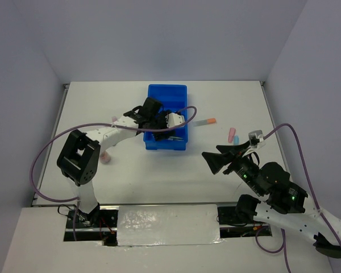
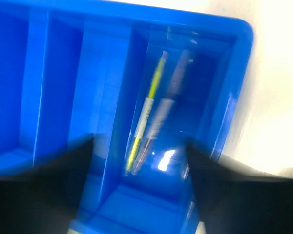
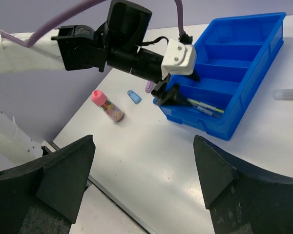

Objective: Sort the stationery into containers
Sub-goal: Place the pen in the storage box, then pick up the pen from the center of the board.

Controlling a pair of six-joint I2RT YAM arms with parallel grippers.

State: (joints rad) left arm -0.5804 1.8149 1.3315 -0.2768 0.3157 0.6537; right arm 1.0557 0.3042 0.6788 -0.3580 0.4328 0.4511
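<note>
Left jaws apart over the blue tray, at the end compartment nearest the arm bases. Yellow pen and grey pen lie inside. Right jaws wide apart, empty, above the tabletop. We flag: on a low withdrawal, a jaw could catch the compartment wall and shift the tray.

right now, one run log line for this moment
left gripper open over tray near-end compartment | yellow pen, grey pen lying in it | right gripper open, empty, over table
</note>
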